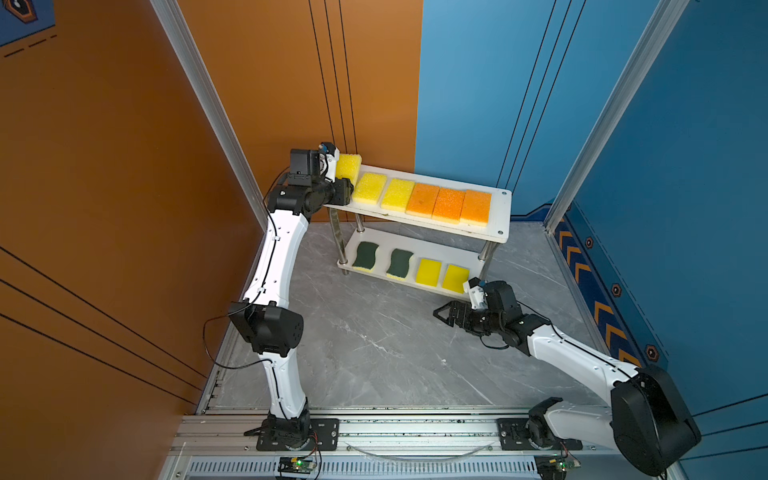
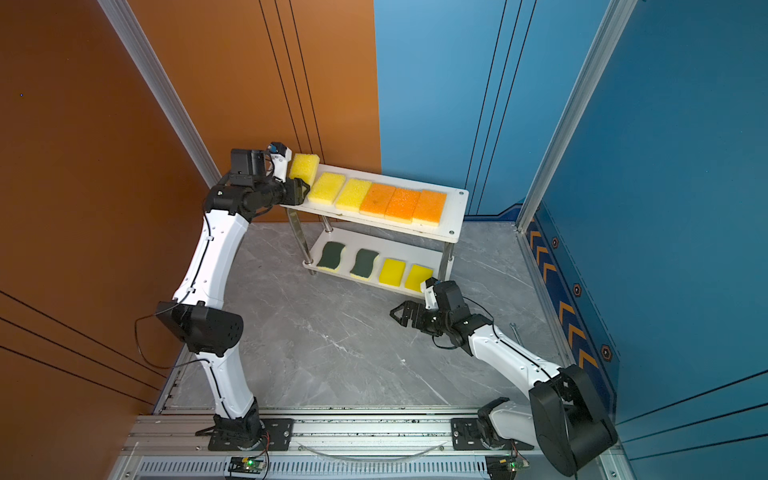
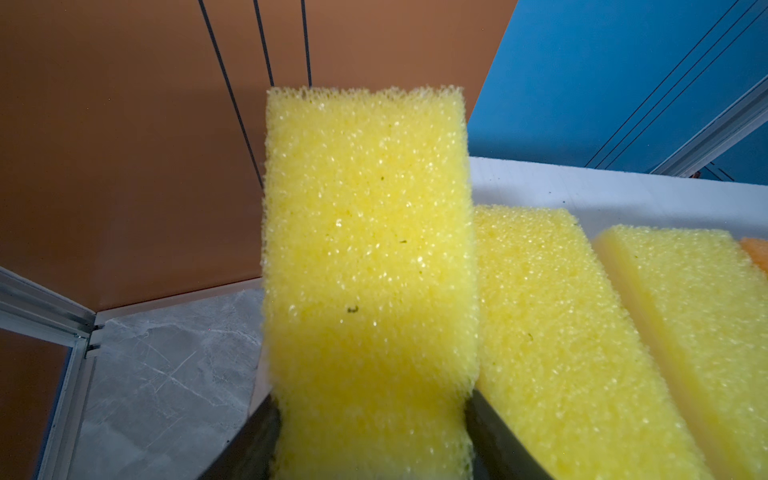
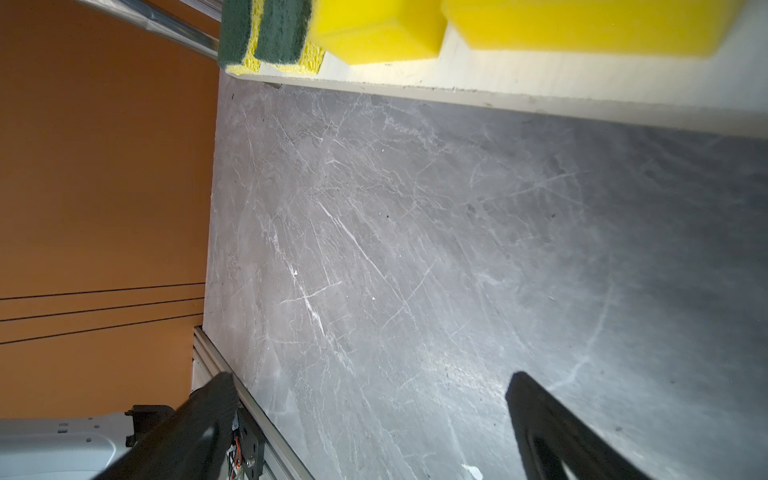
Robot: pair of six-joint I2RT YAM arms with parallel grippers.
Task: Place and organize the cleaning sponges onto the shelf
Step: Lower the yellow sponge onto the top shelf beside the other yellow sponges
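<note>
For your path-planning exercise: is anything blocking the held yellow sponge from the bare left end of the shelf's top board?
Nothing visible. The held yellow sponge hangs tilted over the shelf end; the neighbouring yellow sponge lies beside the gap.

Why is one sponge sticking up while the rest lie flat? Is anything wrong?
Nothing looks damaged. The odd one is a yellow sponge tilted up at the left end of the shelf's top board: the left gripper is shut on it, not yet laid flat. The other nine lie in tidy rows.
</note>
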